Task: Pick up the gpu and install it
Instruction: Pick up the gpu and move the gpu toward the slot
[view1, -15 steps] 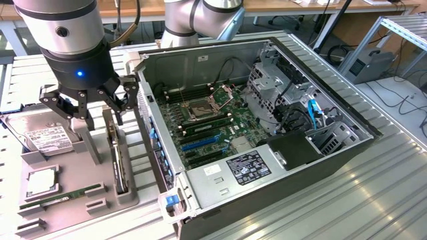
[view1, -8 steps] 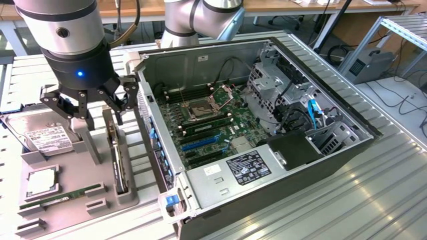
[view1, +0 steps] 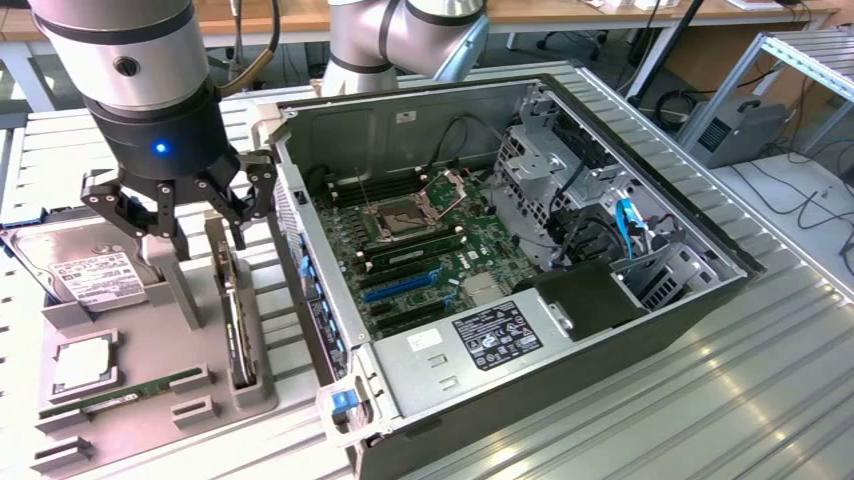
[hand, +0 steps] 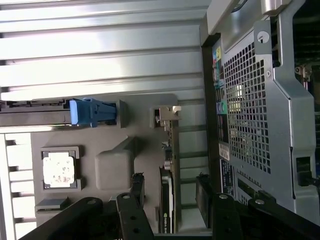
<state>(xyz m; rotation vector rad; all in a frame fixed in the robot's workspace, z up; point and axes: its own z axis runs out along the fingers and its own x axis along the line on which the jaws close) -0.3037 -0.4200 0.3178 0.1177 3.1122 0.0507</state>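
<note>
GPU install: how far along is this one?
Nothing is installed yet. The gpu stands on edge in the gray holder, not gripped. The open gripper hangs above it. Lifting it and seating it in the open computer case remain.

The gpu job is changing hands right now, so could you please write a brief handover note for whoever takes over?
The gripper is open and holds nothing. It is low over the gray parts tray, with its fingers either side of the gpu and a gap on each side.
The gpu stands on edge in its tray slot, beside the open computer case.
Done: the gripper is lined up over the card.
Left: gripping, lifting and installing. The card is not in the case.
</note>
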